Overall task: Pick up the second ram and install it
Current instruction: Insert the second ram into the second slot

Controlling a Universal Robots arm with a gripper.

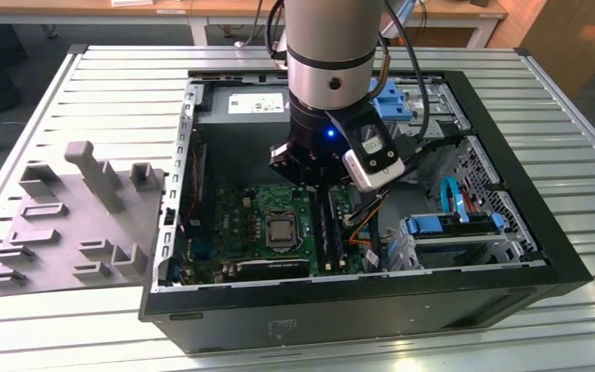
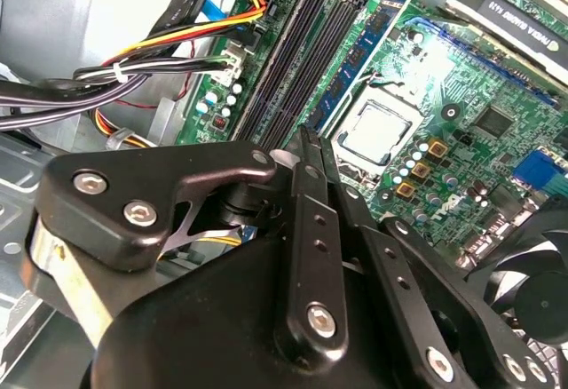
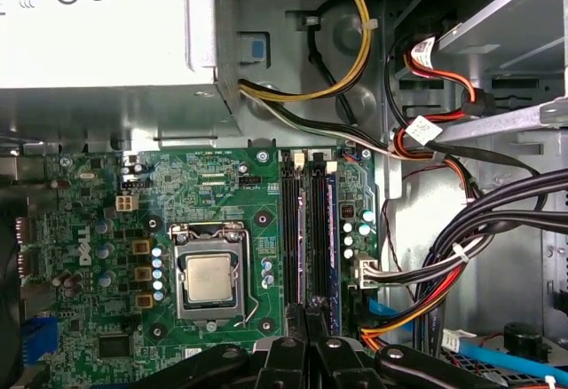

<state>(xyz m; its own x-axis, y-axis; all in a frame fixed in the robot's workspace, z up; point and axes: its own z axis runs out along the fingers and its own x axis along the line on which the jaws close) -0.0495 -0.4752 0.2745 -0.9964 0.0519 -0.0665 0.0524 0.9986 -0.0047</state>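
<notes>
your gripper [image 3: 306, 316] has its fingers [image 2: 306, 194] drawn together, barely a sliver between the tips in both wrist views. a thin ram stick is pinched there. the tips hang right over the ram slots [image 3: 300, 229], just off the end of the row nearest the wrist, and whether they touch is unclear. the ram stick [image 3: 331, 242] is held upright in the fingertips, above the slots; the black slots below it look dark, so i can't say what's in them. in the exterior view your arm [image 1: 328, 54] comes straight down into the open computer case [image 1: 359, 322], which lies on its side on the slatted table [image 1: 587, 155]. inside the case: green motherboard [image 1: 241, 225], silver power supply [image 3: 98, 43] past the far end of the slots, a cable bundle [image 3: 470, 238] beside the board, and a drive cage with blue tabs [image 1: 452, 229] toward the exterior view's right. a grey moulded holder [image 1: 70, 225] sits on the table just beside the case, at the exterior view's left.
</notes>
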